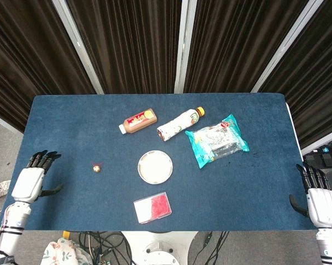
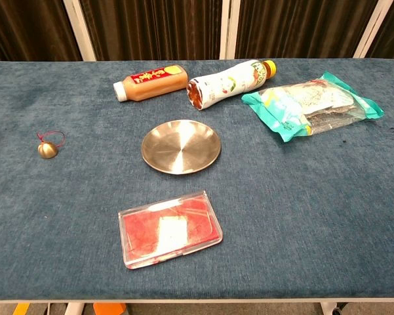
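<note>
My left hand [image 1: 31, 179] hovers over the table's left edge, fingers apart, holding nothing; the small brass bell [image 1: 96, 167] [image 2: 47, 149] with a red loop lies nearest to it, well apart. My right hand [image 1: 319, 200] hangs just off the table's right edge, fingers apart and empty, nearest to the teal snack bag [image 1: 217, 140] [image 2: 309, 105]. Neither hand shows in the chest view. A round metal plate [image 1: 155, 167] [image 2: 180, 146] sits mid-table, with a clear case [image 1: 153, 207] [image 2: 169, 229] holding red contents in front of it.
A brown bottle [image 1: 137, 120] [image 2: 151, 82] and a white labelled bottle [image 1: 180, 122] [image 2: 229, 82] lie on their sides at the back of the blue-clothed table [image 1: 72, 121]. Dark curtains hang behind. Cables lie on the floor below the front edge.
</note>
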Motion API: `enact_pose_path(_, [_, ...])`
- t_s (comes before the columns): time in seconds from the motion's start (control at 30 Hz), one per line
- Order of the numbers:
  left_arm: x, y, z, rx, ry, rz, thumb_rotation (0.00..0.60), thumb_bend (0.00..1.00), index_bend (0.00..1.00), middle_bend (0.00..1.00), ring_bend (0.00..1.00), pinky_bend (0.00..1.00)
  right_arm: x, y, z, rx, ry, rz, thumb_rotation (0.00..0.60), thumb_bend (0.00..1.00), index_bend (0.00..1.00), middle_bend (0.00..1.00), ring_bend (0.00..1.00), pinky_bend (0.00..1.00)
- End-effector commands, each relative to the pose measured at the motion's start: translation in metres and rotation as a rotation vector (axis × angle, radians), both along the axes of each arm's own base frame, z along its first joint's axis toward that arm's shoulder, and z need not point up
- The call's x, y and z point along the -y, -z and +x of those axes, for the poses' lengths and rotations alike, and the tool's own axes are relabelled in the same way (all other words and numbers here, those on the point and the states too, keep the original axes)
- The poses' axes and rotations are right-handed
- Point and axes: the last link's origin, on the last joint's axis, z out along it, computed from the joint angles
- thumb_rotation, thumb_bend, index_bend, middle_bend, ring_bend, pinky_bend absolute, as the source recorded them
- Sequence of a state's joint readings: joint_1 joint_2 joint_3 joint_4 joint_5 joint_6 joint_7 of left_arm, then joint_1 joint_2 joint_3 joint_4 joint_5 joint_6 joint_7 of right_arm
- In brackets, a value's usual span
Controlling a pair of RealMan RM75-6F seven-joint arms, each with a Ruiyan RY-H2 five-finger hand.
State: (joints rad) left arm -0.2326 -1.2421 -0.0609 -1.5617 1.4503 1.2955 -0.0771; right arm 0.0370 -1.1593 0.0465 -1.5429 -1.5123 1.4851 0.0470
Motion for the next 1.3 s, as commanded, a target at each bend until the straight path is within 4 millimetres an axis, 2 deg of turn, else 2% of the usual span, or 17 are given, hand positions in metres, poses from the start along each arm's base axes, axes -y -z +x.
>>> enact_pose_path(0.03, [-0.012, 0.016, 0.007, 0.001, 0.018, -0.037, 0.600, 0.19, 0.16, 0.10, 0.00, 0.00, 0.000, -0.002, 0.000, -0.007, 0.001, 0.006, 0.600, 0.26, 0.00, 0.00, 0.00, 0.00])
enact_pose_path(0.23, [-0.040, 0.039, 0.028, 0.033, 0.040, -0.096, 0.600, 0.19, 0.18, 0.10, 0.00, 0.00, -0.001, -0.006, 0.002, -0.002, -0.005, -0.005, 0.600, 0.26, 0.00, 0.00, 0.00, 0.00])
enact_pose_path(0.5, [-0.067, 0.063, 0.031, 0.017, 0.009, -0.157, 0.600, 0.21, 0.26, 0.11, 0.00, 0.00, -0.003, -0.006, -0.003, -0.007, 0.014, -0.001, 0.600, 0.26, 0.00, 0.00, 0.00, 0.00])
enact_pose_path(0.73, [-0.075, 0.076, 0.031, 0.020, -0.009, -0.190, 0.600, 0.23, 0.32, 0.12, 0.00, 0.00, -0.001, -0.006, -0.004, -0.017, 0.018, -0.001, 0.600, 0.26, 0.00, 0.00, 0.00, 0.00])
enact_pose_path(0.93, [-0.076, 0.080, 0.032, 0.024, 0.000, -0.194, 0.600, 0.23, 0.43, 0.13, 0.00, 0.00, -0.001, -0.005, -0.007, -0.027, 0.031, 0.002, 0.600, 0.26, 0.00, 0.00, 0.00, 0.00])
enact_pose_path(1.3, [-0.080, 0.087, 0.034, 0.041, -0.010, -0.212, 0.600, 0.29, 0.44, 0.14, 0.00, 0.00, 0.000, -0.001, -0.008, -0.035, 0.042, 0.015, 0.600, 0.26, 0.00, 0.00, 0.00, 0.00])
